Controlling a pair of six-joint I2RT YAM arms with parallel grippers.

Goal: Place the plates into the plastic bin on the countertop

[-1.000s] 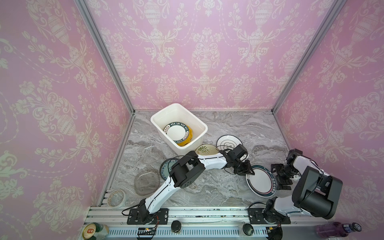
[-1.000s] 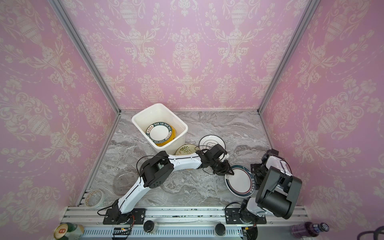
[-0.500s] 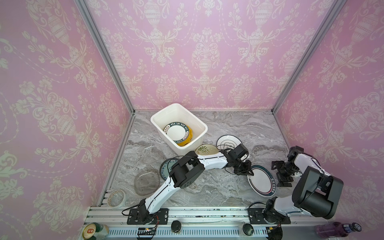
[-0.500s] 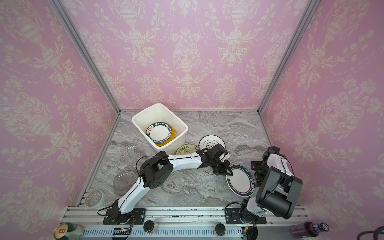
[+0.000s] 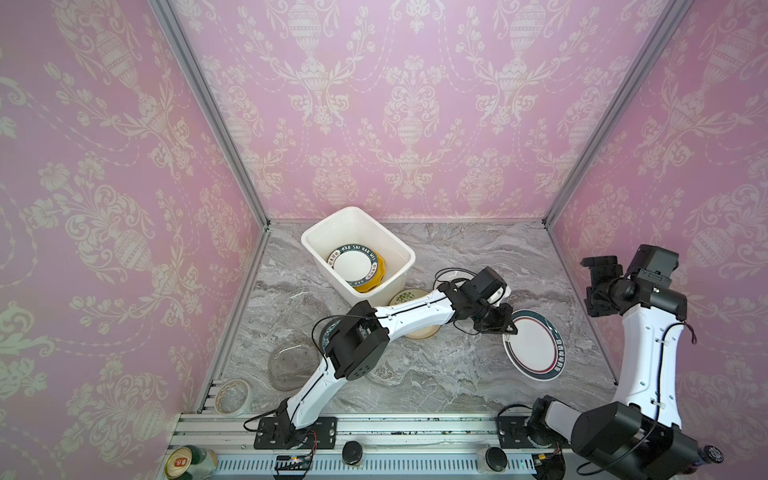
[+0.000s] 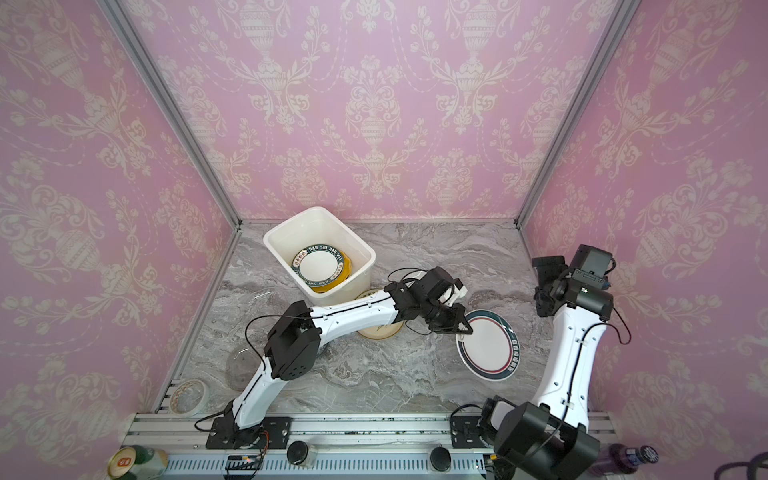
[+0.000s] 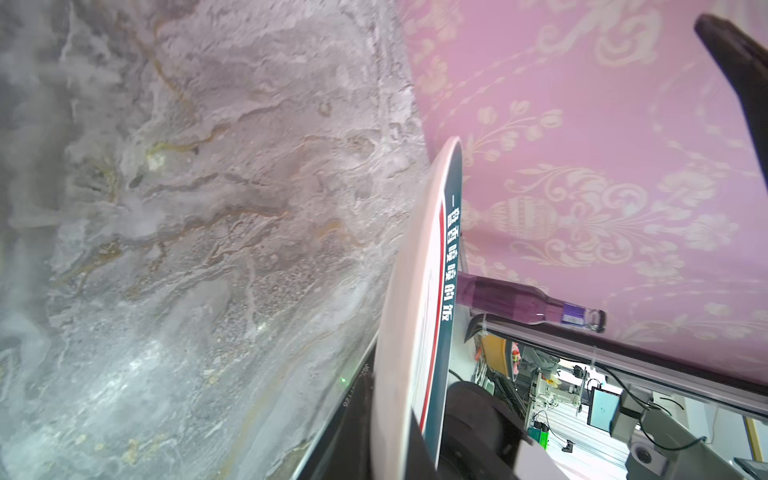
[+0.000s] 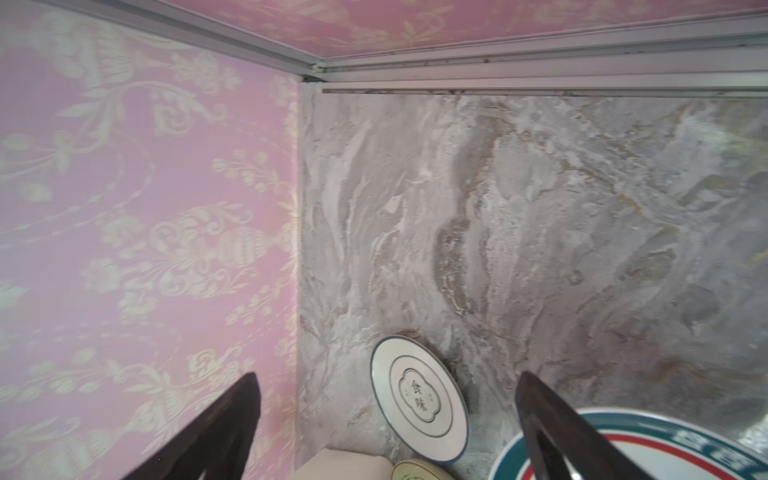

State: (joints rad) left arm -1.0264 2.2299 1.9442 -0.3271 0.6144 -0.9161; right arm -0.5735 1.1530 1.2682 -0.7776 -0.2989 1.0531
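My left gripper (image 5: 505,328) (image 6: 461,328) is shut on the rim of a white plate with a teal and red rim (image 5: 534,351) (image 6: 488,351), which hangs tilted over the countertop (image 5: 436,374). The left wrist view shows this plate (image 7: 415,311) edge-on between the jaws. My right gripper (image 5: 592,286) (image 8: 386,374) is open and empty, raised beside the right wall. The plastic bin (image 5: 309,241) holds a teal-rimmed plate (image 5: 355,268) on a yellow plate (image 5: 372,284). A cream sprigged plate (image 5: 405,297) lies under the left arm. A white dark-rimmed plate (image 8: 417,399) lies near the bin.
A clear glass plate (image 5: 291,365) and a partly hidden teal patterned plate (image 5: 326,332) lie at the front left. A tape roll (image 5: 232,397) sits on the left rail. A can (image 5: 183,461) and a purple bottle (image 7: 519,305) lie beyond the front rail. Pink walls close three sides.
The left gripper closed on the plate's rim and tilted it up. The right gripper drew back from the plate's far edge and rose toward the right wall.
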